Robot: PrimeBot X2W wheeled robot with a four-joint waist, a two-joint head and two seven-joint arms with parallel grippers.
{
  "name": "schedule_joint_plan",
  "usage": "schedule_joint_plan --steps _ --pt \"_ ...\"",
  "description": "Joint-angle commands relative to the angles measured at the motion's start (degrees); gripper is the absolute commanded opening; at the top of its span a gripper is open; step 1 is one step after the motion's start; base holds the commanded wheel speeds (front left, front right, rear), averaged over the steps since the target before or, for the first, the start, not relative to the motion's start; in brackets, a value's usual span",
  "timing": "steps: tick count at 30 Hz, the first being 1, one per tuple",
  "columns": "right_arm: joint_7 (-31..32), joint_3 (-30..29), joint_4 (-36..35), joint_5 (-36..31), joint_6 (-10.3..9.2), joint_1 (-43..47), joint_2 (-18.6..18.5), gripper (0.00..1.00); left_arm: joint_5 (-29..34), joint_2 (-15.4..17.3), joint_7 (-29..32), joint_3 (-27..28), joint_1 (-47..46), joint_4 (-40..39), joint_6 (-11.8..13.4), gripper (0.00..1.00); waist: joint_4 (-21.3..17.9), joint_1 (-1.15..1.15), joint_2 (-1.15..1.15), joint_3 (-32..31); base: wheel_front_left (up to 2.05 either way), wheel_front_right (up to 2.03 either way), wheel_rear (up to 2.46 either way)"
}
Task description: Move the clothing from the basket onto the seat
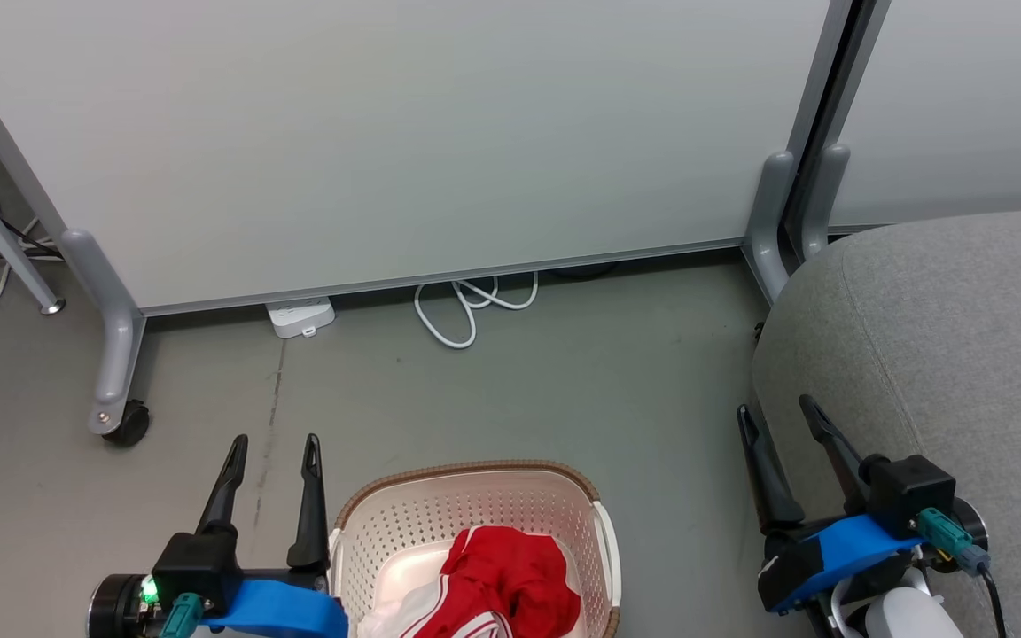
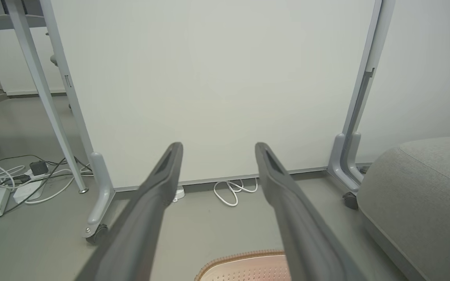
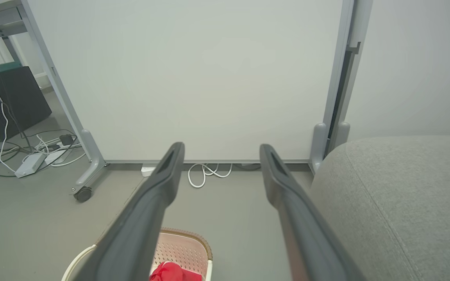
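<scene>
The left gripper (image 1: pixel 276 440) hangs released just beside the basket (image 1: pixel 475 468). The clothing (image 1: pixel 510 576) lies bunched inside: likely light and limp, best pinched at a raised fold. The right gripper (image 1: pixel 775 406), also released, hovers by the seat (image 1: pixel 945 337).

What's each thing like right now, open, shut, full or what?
left gripper, open, holding nothing.
right gripper, open, holding nothing.
basket, upright on the floor, clothing inside.
clothing, crumpled in the basket, untouched.
seat, no clothing on the part that shows.
white cable, looped on the floor.
</scene>
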Motion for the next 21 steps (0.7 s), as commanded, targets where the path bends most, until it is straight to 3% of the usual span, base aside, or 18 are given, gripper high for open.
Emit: schedule_joint_plan --steps 1,9,14,21 --pt "-0.34 0.21 0.13 0.36 0.03 -0.51 -0.35 1.00 -0.73 -0.02 -0.26 0.22 0.50 0.48 -0.15 1.00 -0.12 0.00 0.00 0.05 0.00 0.00 0.00" --pt "-0.05 2.22 -1.95 0.48 0.03 -3.03 -0.33 1.00 -4.94 -0.11 1.54 -1.28 -2.78 10.77 -2.67 1.00 -3.42 0.00 0.00 5.17 0.00 0.00 0.00" --pt "0.07 3.04 -4.39 -0.14 0.03 -6.41 -0.32 1.00 -5.72 1.37 6.34 -4.49 -9.58 19.34 -4.61 1.00 -6.30 0.00 0.00 13.83 0.00 0.00 0.00" --pt "-0.27 4.61 -8.23 -0.24 0.03 -11.61 -0.24 1.00 -6.92 3.86 10.37 -9.03 -20.60 29.94 -5.47 1.00 -10.37 0.00 0.00 28.24 0.00 0.00 0.00"
